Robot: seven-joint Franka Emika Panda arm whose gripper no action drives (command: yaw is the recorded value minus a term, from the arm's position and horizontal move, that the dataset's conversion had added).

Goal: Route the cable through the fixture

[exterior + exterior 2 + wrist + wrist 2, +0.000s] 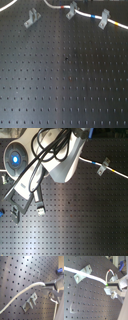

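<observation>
The fixture (pixel 31 19), a dull grey clip with two prongs and a long slanted foot, stands at the back on the first exterior view's left with no cable in it. The white cable (pixel 89 15) runs from the top edge through two other clips. My gripper is out of the first exterior view and hidden behind the arm (pixel 60 158) in the second exterior view. In both wrist views the gripper (pixel 46 285) (pixel 108 285) is shut on the cable (pixel 22 293) (pixel 91 276). A grey two-prong clip (pixel 29 302) (pixel 82 273) lies under the held cable; I cannot tell if they touch.
A narrower darker clip (pixel 71 10) and a paler clip (pixel 104 18) (pixel 103 165) hold the cable at the back. The black perforated board (pixel 65 80) spreads toward the front. A round device with a blue light (pixel 15 158) and black leads (pixel 37 203) lie at the second exterior view's left.
</observation>
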